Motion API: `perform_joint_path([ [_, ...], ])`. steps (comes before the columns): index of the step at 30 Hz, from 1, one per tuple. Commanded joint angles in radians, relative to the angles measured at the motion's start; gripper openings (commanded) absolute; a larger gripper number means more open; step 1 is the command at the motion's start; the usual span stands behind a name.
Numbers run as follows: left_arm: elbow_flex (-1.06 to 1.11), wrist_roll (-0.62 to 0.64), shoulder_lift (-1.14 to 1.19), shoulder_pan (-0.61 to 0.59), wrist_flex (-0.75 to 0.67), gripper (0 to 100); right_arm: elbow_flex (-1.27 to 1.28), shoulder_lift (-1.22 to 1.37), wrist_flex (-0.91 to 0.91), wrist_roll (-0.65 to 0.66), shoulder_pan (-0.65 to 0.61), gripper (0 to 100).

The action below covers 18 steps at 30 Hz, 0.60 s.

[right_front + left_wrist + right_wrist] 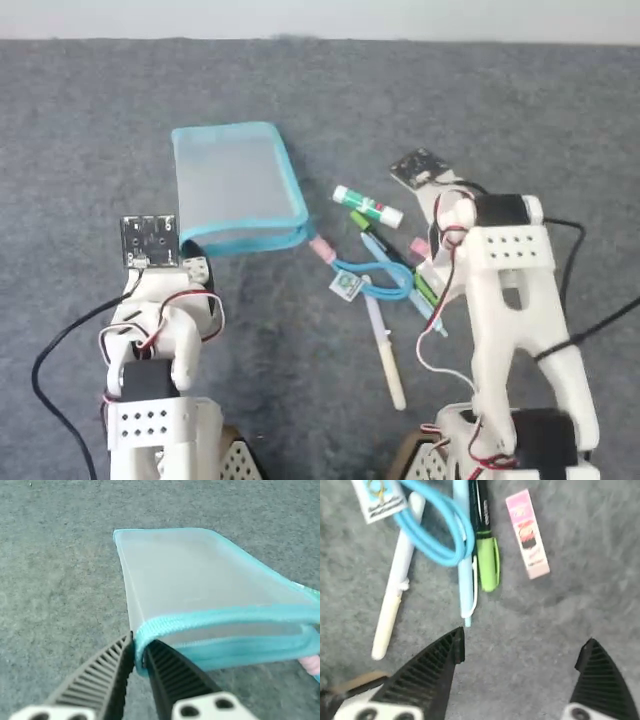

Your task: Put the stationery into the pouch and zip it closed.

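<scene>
Surface: grey felt-like mat (90,120) under everything, w/ a pale strip (320,18) along its far edge.

We see the pouch (238,188), translucent w/ teal trim, near end held up off the mat, far end resting toward the mat's far edge, ahead of the left arm. Left gripper (139,647) is clamped on the pouch's near corner, teal trim pinched btwn the jaws. Pink zip pull (322,248) lies at the other near corner.

Stationery lies loose mid-mat, just beside the pouch: glue stick (368,206), white pen (385,350), blue pen (465,555) touching a green marker (487,555), pink eraser (527,535) a bit apart, and a blue cord (435,530) looped over the pens. Right gripper (525,647) hangs over this pile, jaws wide apart, holding nothing.

Writing: the tag (377,500) on the cord has a small yellow-blue print. Eraser & glue stick carry labels. We can't read any of it.
</scene>
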Motion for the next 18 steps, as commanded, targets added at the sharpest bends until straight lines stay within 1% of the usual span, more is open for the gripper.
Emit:
perform_joint_path([
  [1, -0.012, 0.011, -0.02, -0.005, -0.034, 1, -0.012, 0.016, -0.085, 0.078, 0.004, 33.3],
  [7, -0.012, 0.011, -0.02, -0.005, -0.034, 1, -0.011, 0.145, -0.213, 0.218, 0.012, 33.2],
  [10, -0.012, 0.009, -0.02, -0.005, -0.034, 1, -0.011, 0.232, -0.262, 0.229, 0.012, 32.5],
  [15, -0.012, 0.009, -0.02, -0.005, -0.034, 1, -0.012, 0.355, -0.343, 0.233, 0.013, 21.4],
  [18, -0.012, 0.009, -0.02, -0.005, -0.034, 1, -0.017, 0.398, -0.378, 0.23, 0.013, 19.5],
])
